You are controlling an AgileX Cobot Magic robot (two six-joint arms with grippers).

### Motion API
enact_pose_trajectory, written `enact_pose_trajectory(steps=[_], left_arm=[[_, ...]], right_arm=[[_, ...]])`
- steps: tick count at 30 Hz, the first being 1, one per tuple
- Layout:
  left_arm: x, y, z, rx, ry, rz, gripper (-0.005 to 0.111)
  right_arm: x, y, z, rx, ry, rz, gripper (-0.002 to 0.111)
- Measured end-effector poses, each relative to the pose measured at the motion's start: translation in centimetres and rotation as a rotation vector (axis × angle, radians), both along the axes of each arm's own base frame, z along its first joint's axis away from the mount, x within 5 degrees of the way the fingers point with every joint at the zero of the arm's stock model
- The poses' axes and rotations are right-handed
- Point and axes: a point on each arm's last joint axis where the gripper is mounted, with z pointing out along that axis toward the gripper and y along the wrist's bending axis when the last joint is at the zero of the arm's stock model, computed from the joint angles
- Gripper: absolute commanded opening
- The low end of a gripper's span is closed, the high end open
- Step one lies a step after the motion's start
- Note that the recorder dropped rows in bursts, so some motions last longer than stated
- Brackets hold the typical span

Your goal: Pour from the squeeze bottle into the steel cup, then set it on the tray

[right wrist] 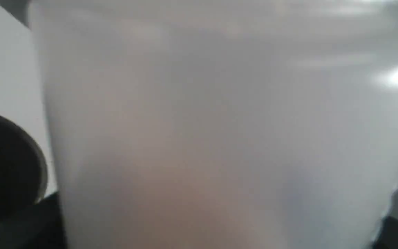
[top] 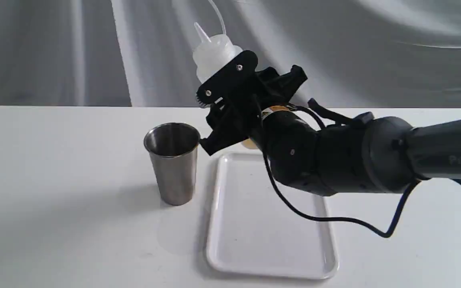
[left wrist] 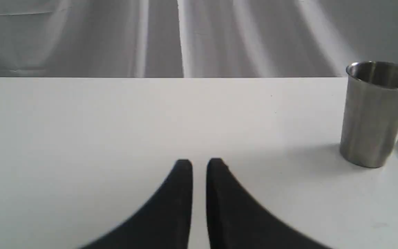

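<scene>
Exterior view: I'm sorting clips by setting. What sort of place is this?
Probably a staged robot test bench, not a kitchen: a white table, a grey draped cloth backdrop, and a robot arm with a squeeze bottle, a steel cup and tray.

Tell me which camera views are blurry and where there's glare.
Right wrist view: the squeeze bottle fills the frame, wholly out of focus, with one bright glare patch. Left wrist view: the left gripper is soft-edged, the steel cup sharp. Exterior view: even light, faint cup shadow on the table.

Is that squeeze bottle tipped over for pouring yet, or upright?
Partly tipped: the squeeze bottle, in the right gripper, leans clearly toward the steel cup, nozzle pointing up.
</scene>
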Motion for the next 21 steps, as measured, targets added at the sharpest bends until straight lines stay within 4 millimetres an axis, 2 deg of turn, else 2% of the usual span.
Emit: enact_pose_trajectory(steps=[6, 11, 15, 21], left_arm=[[0.0, 0.0, 0.0, 0.000, 0.000, 0.000, 0.008], [0.0, 0.0, 0.0, 0.000, 0.000, 0.000, 0.008], [0.0, 0.0, 0.0, 0.000, 0.000, 0.000, 0.008], [0.0, 0.0, 0.0, 0.000, 0.000, 0.000, 0.008]], right_arm=[[0.7, -1.2, -0.1, 0.175, 0.079, 0.045, 0.000], [0.9, -2.9, 1.5, 0.353, 0.126, 0.054, 0.000], [0.9, -4.0, 2.3, 0.366, 0.152, 0.043, 0.000], [0.9, -4.4, 1.9, 0.383, 0.209, 0.018, 0.000]])
